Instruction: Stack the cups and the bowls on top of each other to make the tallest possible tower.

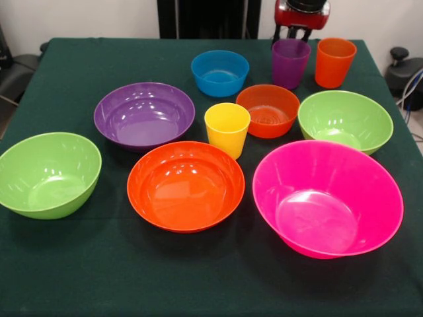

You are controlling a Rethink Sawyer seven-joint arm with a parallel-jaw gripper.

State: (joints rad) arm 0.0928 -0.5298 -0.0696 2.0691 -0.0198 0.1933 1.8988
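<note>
All cups and bowls stand apart and upright on the green table; nothing is nested, so no tower shows. At the front are a green bowl [47, 174], the large orange bowl [186, 186] and the huge pink bowl [327, 198]. Behind them are the purple bowl [144, 115], yellow cup [227, 129], small orange bowl [268, 110] and second green bowl [345, 120]. At the back are the small blue bowl [220, 72], purple cup [290, 63] and orange cup [334, 62]. My gripper [294, 34] hangs at the top edge, just behind and above the purple cup, open and empty.
The dark green tablecloth [99, 277] covers the whole table. The black pedestal [208, 18] stands behind the table's far edge. Dark chairs or equipment [404, 69] show past both side edges.
</note>
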